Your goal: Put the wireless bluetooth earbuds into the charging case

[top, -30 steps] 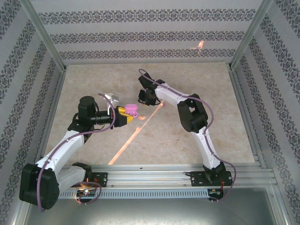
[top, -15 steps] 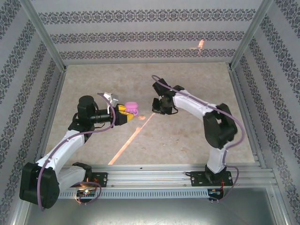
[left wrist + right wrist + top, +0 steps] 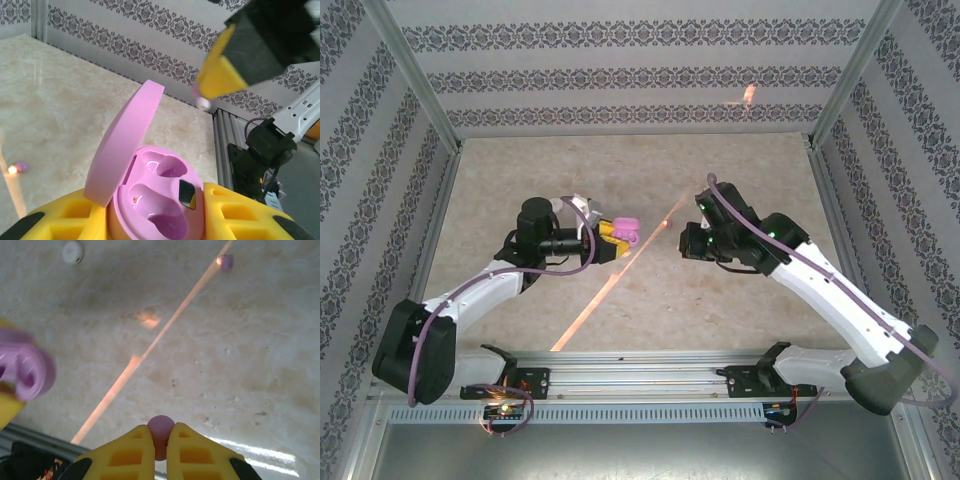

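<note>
The charging case (image 3: 160,200) is lilac-pink and held above the table, with my left gripper (image 3: 155,222) shut on its base. Its lid (image 3: 125,145) stands open and both wells are empty. From above, the case (image 3: 623,231) sits at the left gripper (image 3: 613,240), a short gap left of my right gripper (image 3: 686,243). The right gripper (image 3: 161,440) is shut on a lilac earbud (image 3: 161,429), pinched between its yellow fingertips. In the left wrist view that earbud (image 3: 202,103) hangs up and to the right of the case. A second earbud (image 3: 226,261) lies on the table.
A flat white round disc (image 3: 73,251) lies on the marble table (image 3: 650,300) far from the right gripper. An orange light streak (image 3: 605,290) crosses the tabletop. Patterned walls enclose three sides, and an aluminium rail (image 3: 650,375) runs along the near edge.
My right gripper has drawn right and toward the near edge with the earbud, away from the case. The left gripper has shifted slightly right with the open case.
</note>
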Motion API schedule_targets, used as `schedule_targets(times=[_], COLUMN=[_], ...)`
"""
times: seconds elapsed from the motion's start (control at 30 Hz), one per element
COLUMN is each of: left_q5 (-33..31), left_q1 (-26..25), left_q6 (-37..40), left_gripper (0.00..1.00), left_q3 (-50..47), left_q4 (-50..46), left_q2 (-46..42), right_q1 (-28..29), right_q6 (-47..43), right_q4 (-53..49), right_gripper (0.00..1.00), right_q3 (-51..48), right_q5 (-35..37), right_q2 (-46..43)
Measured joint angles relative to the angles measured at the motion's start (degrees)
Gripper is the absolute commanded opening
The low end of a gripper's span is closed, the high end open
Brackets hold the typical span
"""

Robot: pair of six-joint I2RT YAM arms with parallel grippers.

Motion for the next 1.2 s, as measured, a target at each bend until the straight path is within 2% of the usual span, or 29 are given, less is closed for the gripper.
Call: schedule_targets(times=[0.3, 0.63, 1.2], left_q5=[-2.5, -3.4, -3.5], left_q1=[-2.0, -3.1, -3.3], left_q6=[2.0, 3.3, 4.5], left_gripper=[0.21, 0.21, 0.21], left_q3=[1.7, 1.9, 2.5], left_q4=[1.4, 1.3, 0.9], left_q2=[2.0, 2.0, 2.0], right_q1=[4.7, 4.8, 4.9], right_q6=[1.4, 1.5, 1.6], right_q4=[-1.0, 3.3, 6.1], right_gripper=[0.09, 0.09, 0.09], right_q3=[6.2, 11.9, 13.5], right_q5=[-0.1, -2.5, -5.7], right_q2=[3.1, 10.0, 14.8])
